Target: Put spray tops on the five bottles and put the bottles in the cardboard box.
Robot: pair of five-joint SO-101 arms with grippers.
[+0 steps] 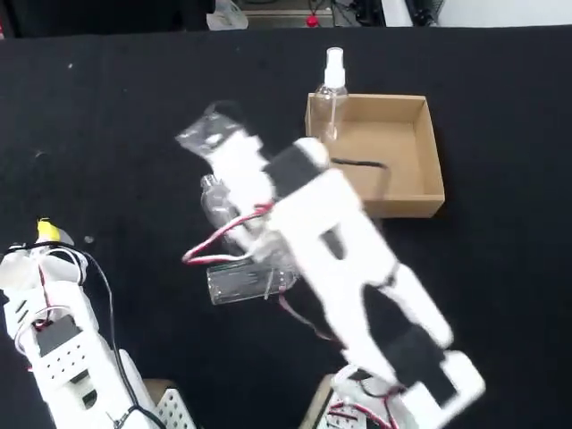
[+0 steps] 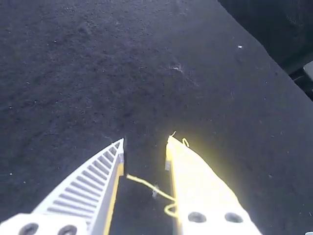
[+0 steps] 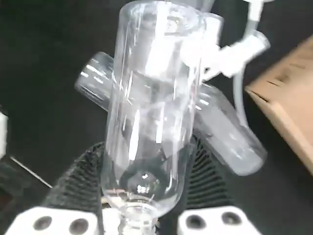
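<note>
The right jaws are clamped on a clear bottle [image 3: 151, 98] over the middle of the desk [image 1: 107, 107]. Just beyond it a second bottle [image 3: 222, 134] lies on its side. A third bottle [image 1: 241, 282] lies beside the arm, nearer the near edge. The left jaws stand apart over bare desk by the left edge. The cardboard box [image 1: 411, 192] sits toward the far edge. A capped bottle [image 1: 331, 89] stands upright at the box's far-left corner.

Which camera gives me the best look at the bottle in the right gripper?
Right wrist view: the clear bottle stands close up between the right gripper's fingers. The high view has it blurred at the arm's tip. The left wrist view faces black cloth.
</note>
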